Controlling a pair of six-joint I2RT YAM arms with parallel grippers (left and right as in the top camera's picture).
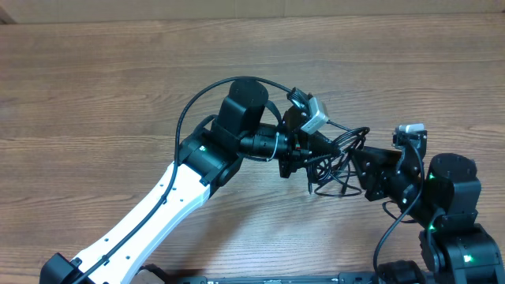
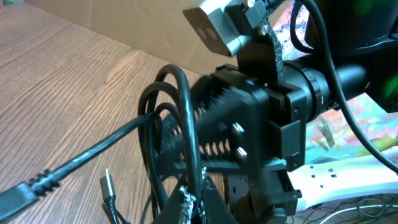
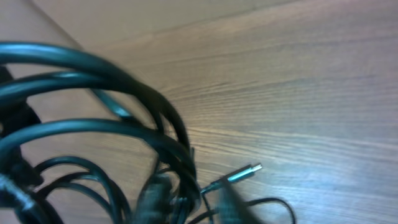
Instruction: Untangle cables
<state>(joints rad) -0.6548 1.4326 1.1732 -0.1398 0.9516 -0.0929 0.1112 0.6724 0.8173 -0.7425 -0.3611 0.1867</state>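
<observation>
The shut left gripper [image 1: 312, 162] and partly open right gripper [image 1: 355, 164] face across the cables [image 1: 333, 168].

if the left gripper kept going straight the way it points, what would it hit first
Most likely the cables: the left gripper points straight into their tangled loops. The right gripper sits just beyond them, facing back. Height is unclear from overhead, so it may already touch them.
</observation>
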